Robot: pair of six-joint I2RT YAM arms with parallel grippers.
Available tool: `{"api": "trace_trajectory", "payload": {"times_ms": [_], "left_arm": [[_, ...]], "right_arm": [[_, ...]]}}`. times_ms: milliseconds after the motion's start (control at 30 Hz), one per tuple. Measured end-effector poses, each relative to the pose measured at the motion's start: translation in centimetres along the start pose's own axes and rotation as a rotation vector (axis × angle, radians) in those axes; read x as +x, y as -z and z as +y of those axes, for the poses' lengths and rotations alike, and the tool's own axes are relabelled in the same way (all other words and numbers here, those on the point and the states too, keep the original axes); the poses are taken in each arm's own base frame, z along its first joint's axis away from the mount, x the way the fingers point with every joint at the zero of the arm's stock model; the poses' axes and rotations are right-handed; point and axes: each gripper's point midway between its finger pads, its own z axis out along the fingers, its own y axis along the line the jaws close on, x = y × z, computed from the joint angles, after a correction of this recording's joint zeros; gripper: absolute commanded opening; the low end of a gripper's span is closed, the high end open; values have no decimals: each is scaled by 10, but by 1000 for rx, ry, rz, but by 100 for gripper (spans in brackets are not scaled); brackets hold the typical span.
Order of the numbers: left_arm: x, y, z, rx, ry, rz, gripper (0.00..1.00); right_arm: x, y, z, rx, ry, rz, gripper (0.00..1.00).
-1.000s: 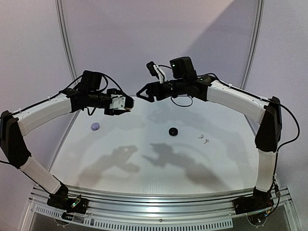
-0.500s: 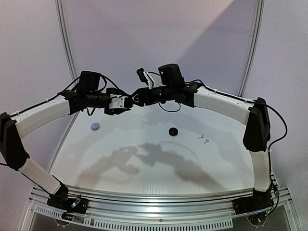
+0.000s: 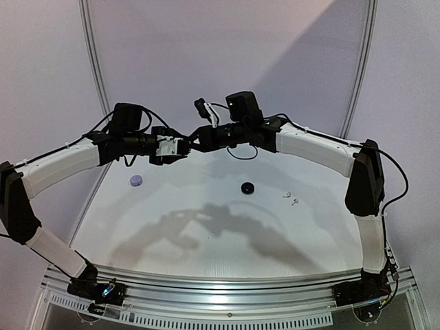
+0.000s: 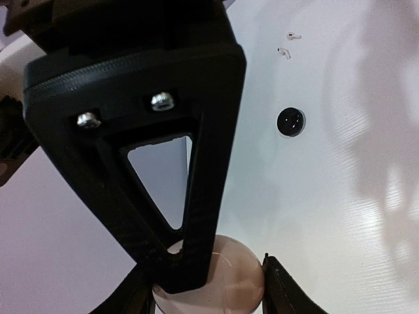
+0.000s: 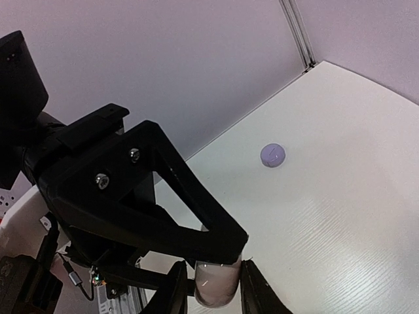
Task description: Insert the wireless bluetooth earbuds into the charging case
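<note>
Both arms meet in the air above the far middle of the desk [image 3: 206, 237]. The left pincer [image 4: 208, 292] grips a pale round case [image 4: 237, 275] by its rim, jaws at a middling width. The right pincer [image 5: 215, 289] reaches in from the opposite side, and its narrow jaws press on the same case. Judged step: passing or opening the case between the two arms, before any earbud goes in. To do it well, one pincer should hold firm while the other takes a small bite on the free edge. The case should stay level and the pull gentle, so that it does not twist out of either grip. The white earbuds [image 3: 290, 198], the task's thing, lie loose on the desk right of centre. They are just right of a black case [image 3: 247, 187] and well apart from both pincers. They rest flat on their sides, close together. They are too small to tell which way the stems, their long axis, point. A lavender case [image 3: 136, 180] sits closed at the far left.
</note>
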Motion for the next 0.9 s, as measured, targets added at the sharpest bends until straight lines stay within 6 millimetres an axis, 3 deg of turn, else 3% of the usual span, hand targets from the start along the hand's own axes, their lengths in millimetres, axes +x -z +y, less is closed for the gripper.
{"api": "trace_trajectory", "payload": {"times_ms": [200,367,400,533,600,767,900], "left_arm": [[-1,0,2,-9,12,-2,29],[-1,0,5,-22,13,-2,31],[-1,0,6,-25,11,-2,36],[-2,1,8,-35,16,-6,91],[-2,1,9,-38,31,-6,99],[-6,4,4,-5,154,-37,95],[-21,16,-6,104,294,-134,71]], "right_arm": [[6,-2,-2,0,-5,19,29],[8,-3,-2,-1,-19,31,9],[7,-2,-2,-1,-22,31,8],[5,-1,0,-11,-12,28,2],[7,-2,1,-20,13,32,0],[27,2,-2,-5,129,68,0],[39,21,4,19,277,100,0]]}}
